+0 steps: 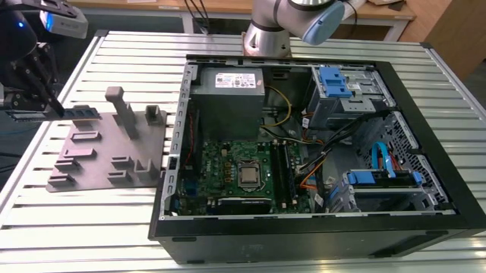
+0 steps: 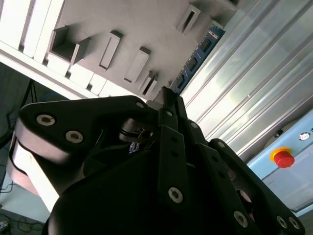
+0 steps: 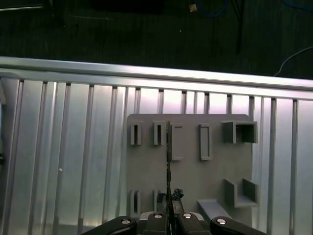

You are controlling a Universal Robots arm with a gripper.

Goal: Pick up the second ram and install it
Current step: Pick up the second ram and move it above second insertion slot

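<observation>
Exterior view: taken from high up, angled down across the slatted table [image 1: 99, 227] from some way off. The computer case [image 1: 304, 247] is taken in almost whole, the grey tray [image 1: 102, 148] at the exterior view's left.

First wrist view: aimed straight down past the gripper [image 3: 169, 198], near the tray.

Second wrist view: set close behind the gripper linkage, tilted obliquely.

Tray and table slats are shared by all three. The second ram [image 2: 197, 58] is caught in both wrist views.

One ram [image 1: 82, 112], edge-on in the first wrist view [image 3: 168, 152]. One tool [image 1: 36, 109] on one arm [image 1: 267, 31]. One grey tray [image 1: 97, 152] and one open case [image 1: 304, 242] on one worktop [image 1: 76, 227]. Inside the case: one motherboard [image 1: 226, 154], one processor [image 1: 249, 175], one power supply [image 1: 227, 99], two blue brackets [image 1: 334, 82]. One red button [image 2: 282, 158].
</observation>
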